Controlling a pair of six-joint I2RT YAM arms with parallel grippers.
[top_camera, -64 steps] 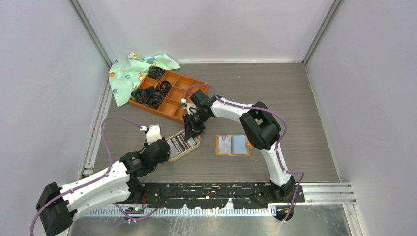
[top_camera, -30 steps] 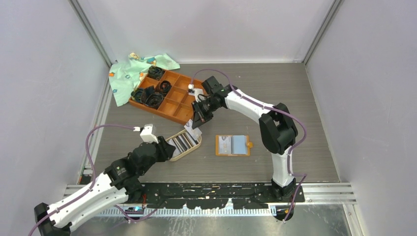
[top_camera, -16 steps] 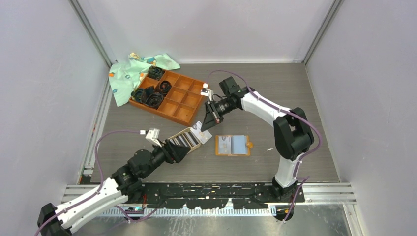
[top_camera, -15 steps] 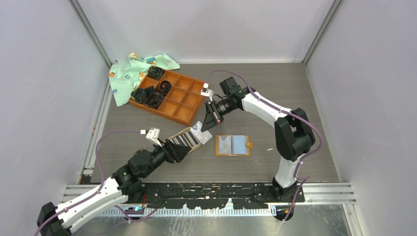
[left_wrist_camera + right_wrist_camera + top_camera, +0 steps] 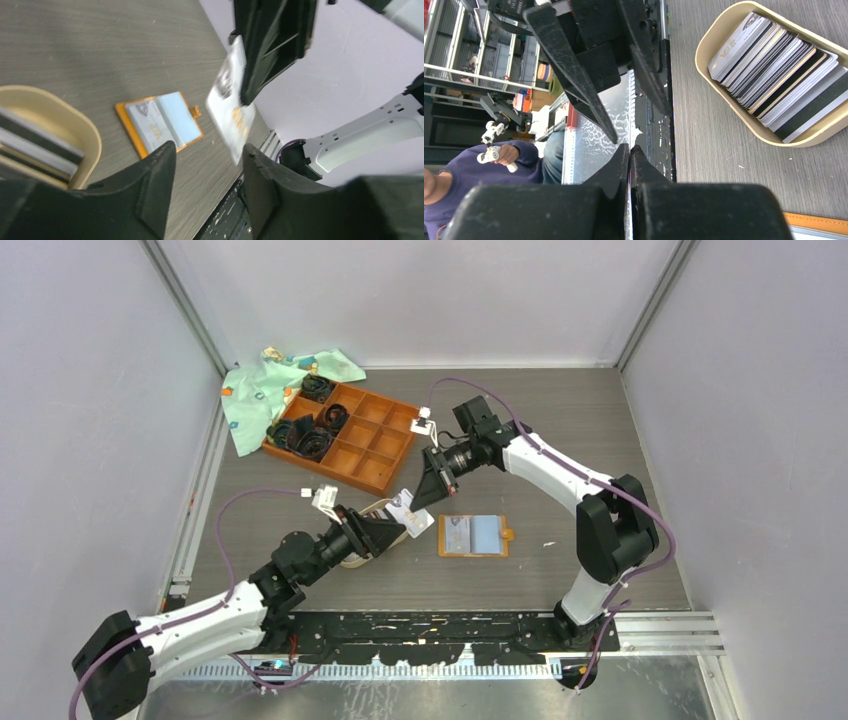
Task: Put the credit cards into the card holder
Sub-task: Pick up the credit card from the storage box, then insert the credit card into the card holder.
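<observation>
My right gripper (image 5: 420, 500) is shut on a white credit card (image 5: 411, 516), which hangs tilted above the table between the dish and the card holder. The left wrist view shows that card (image 5: 231, 102) under the right fingers (image 5: 272, 45). My left gripper (image 5: 393, 533) stands open just left of the card, nothing between its jaws (image 5: 207, 152). The orange card holder (image 5: 472, 536) lies open and flat, grey pockets up (image 5: 161, 121). Several more credit cards (image 5: 774, 65) stand packed in the oval tan dish (image 5: 716, 37).
An orange-brown compartment tray (image 5: 345, 435) holding dark coiled items sits at the back left, a green cloth (image 5: 265, 385) behind it. The left arm covers most of the oval dish (image 5: 370, 510). A person's hand and clothing show beyond the table edge (image 5: 499, 160).
The right gripper carried the card up out of the dish and a little to the right. The left arm reached forward over the dish toward the card, its jaws spreading.
</observation>
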